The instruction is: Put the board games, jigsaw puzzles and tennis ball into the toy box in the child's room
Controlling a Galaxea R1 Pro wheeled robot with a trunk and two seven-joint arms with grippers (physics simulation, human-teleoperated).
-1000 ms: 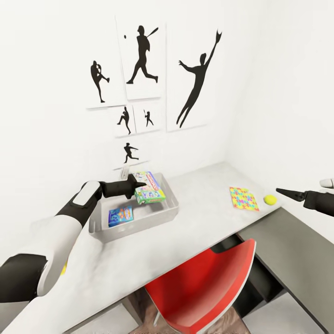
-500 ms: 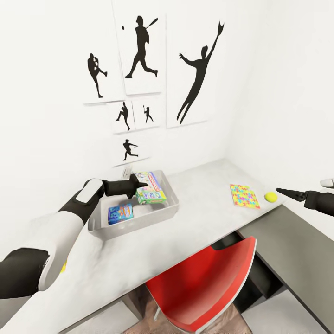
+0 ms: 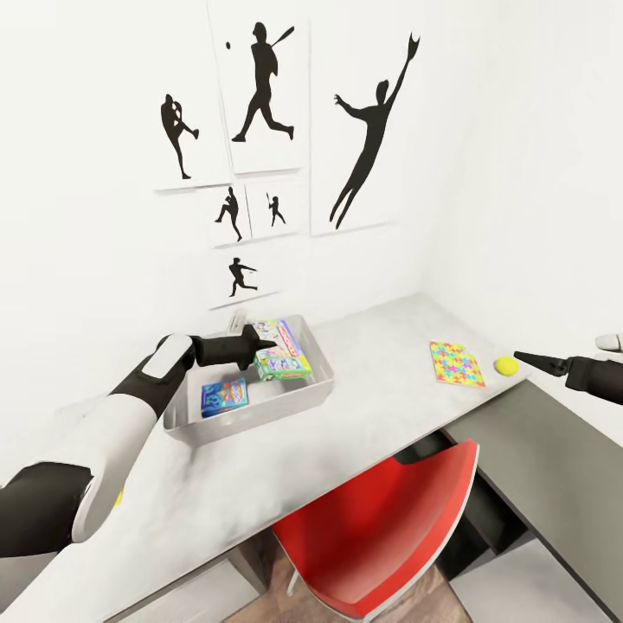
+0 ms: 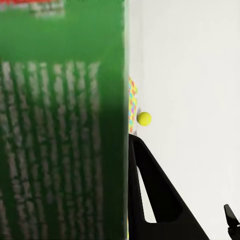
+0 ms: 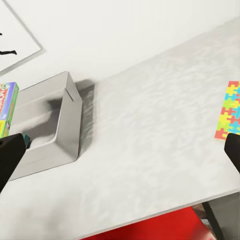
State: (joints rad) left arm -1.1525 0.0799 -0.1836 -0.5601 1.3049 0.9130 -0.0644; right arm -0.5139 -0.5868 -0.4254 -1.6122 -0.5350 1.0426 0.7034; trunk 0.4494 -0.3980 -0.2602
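The toy box [image 3: 318, 394] stands on the table [image 3: 381, 415] near the wall. In it lie a small blue board game [image 3: 224, 395] and a long pale one [image 3: 283, 332]. A green-white board game [image 3: 284, 366] is held above the toy box. My left gripper [image 3: 264, 346] is closed on that green game [image 4: 60, 140]; the game is held between its fingers. A jigsaw puzzle [image 3: 456, 362] and the tennis ball [image 3: 506, 366] rest at the table's right end. My right gripper [image 3: 522, 355] is open, in the air, well away from the ball.
A red chair [image 3: 381, 528] is pushed under the table's front edge. A lower dark grey cabinet [image 3: 536, 467] adjoins the table on the right. Athlete silhouette prints [image 3: 260, 86] hang on the white wall behind the toy box [image 5: 65, 125].
The whole view has shifted slightly. Both arms and the toys keep the same places relative to one another.
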